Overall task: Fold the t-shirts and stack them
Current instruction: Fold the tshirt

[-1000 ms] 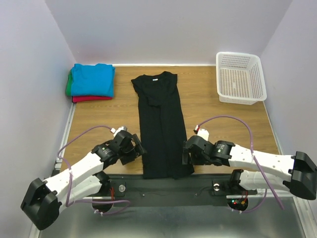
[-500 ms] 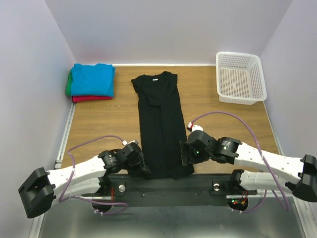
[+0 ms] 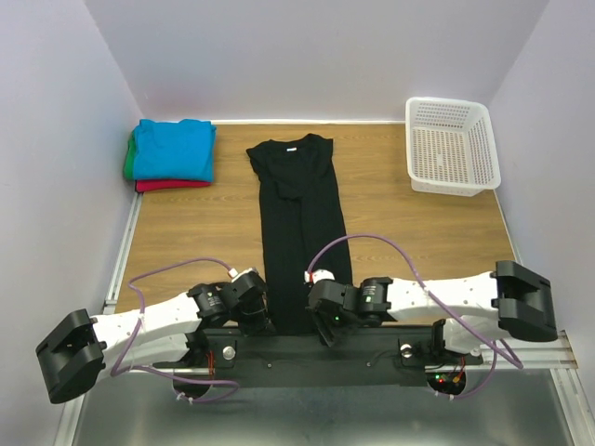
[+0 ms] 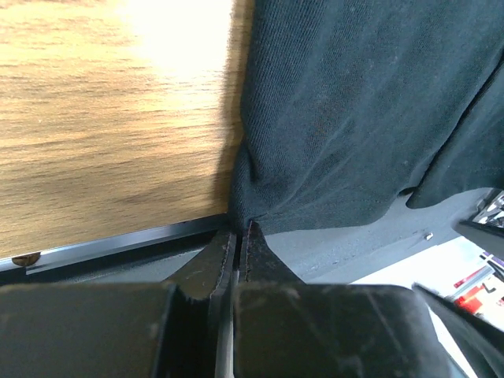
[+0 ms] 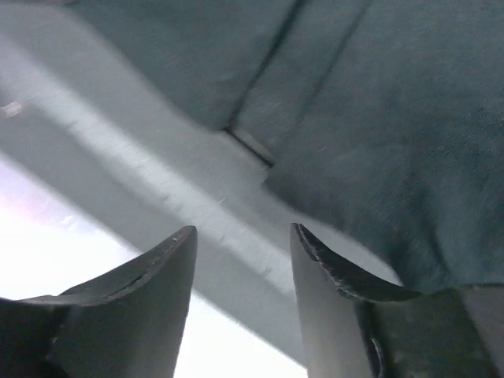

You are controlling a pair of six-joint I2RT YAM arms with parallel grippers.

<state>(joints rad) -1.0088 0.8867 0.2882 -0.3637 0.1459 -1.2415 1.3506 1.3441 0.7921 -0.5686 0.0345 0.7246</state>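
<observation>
The black t-shirt (image 3: 299, 232) lies flat in the middle of the wooden table (image 3: 409, 242). It is folded into a long narrow strip that runs from the collar and its small white label, at the upper centre of the overhead view, down to the hem at the table's bottom edge. The left gripper (image 3: 260, 321) sits at the lower-left corner of that hem. In the left wrist view its jaws (image 4: 239, 232) are pressed together with hardly a slit between them, and the cloth (image 4: 354, 118) bunches into a small pucker right at the tips, so it has the corner pinched. The right gripper (image 3: 325, 325) is low over the bottom centre of the hem, just beside the left one. In its own camera the jaws (image 5: 240, 236) stand moderately apart with nothing between them. They hang above the grey rail (image 5: 118, 134) just off the edge of the dark cloth (image 5: 394, 118). In the upper left of the overhead view is the folded stack, with a turquoise-blue shirt (image 3: 172, 149) on top, a green shirt (image 3: 128, 165) showing at the left edge and a red shirt (image 3: 172, 185) peeking out below. It is well apart from the black one. The white lattice basket (image 3: 453, 184) stands in the upper right.
</observation>
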